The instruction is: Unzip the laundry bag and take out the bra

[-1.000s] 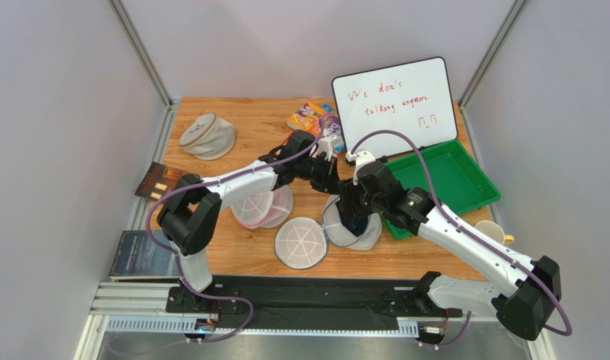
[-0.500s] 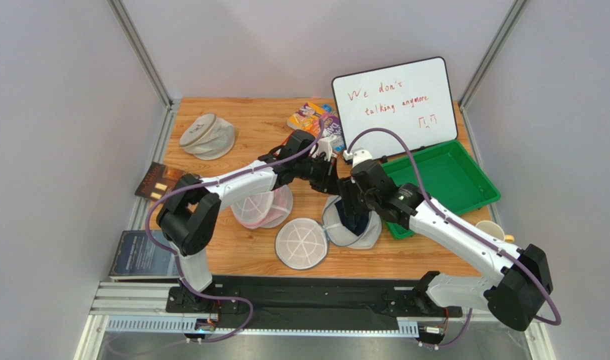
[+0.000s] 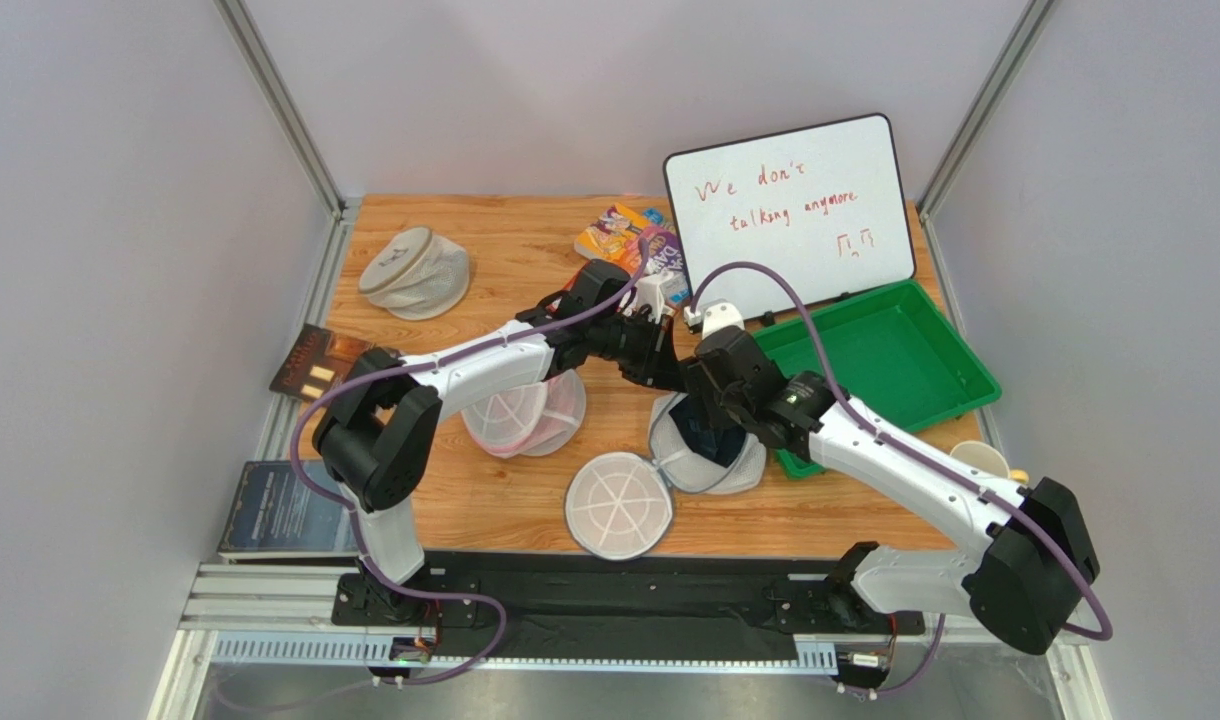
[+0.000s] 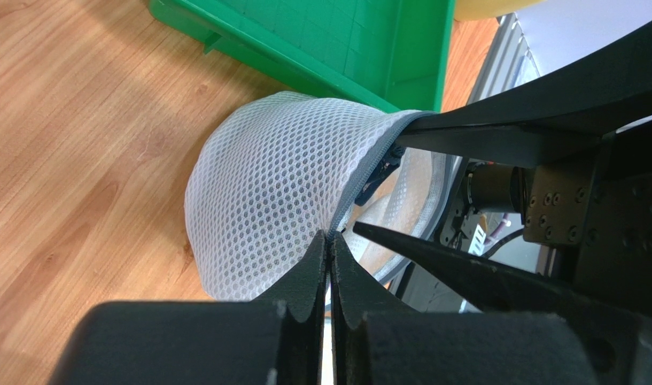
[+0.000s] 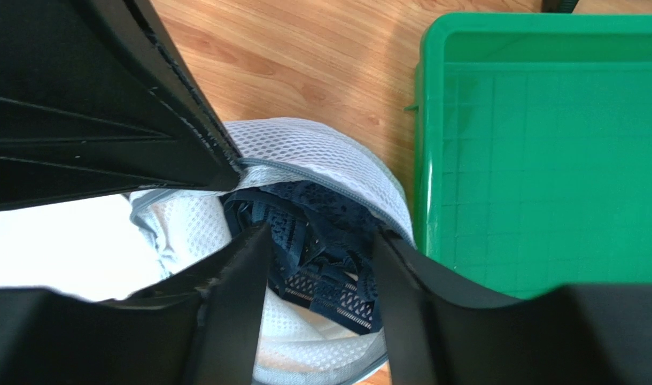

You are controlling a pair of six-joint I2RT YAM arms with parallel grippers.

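Right jaws are spread wide with nothing in them, straddling the bra (image 5: pixel 325 269). It sits dead ahead of the tips and between them, down inside the open mouth of the bag (image 5: pixel 321 148). It's a bunched navy tangle and I can't pick out a clear long axis, so I reckon jaw angle matters little here. What counts is going straight in along the line I'm already pointing, then closing.

Left jaws are pressed together on the zip rim (image 4: pixel 368 175), pinching the bag's edge. From the right wrist view that held rim lies up and to the left of the right jaws, propping the mouth open. The left jaws are on the rim, not the bra, so the right arm is the nearer one and the pull looks like its job.

Just right of the right jaws, touching or nearly touching the bag, is the tray (image 5: pixel 546 160). Beyond the bag there is bare surface (image 5: pixel 305 48).

My worry is snagging mesh along with the bra.
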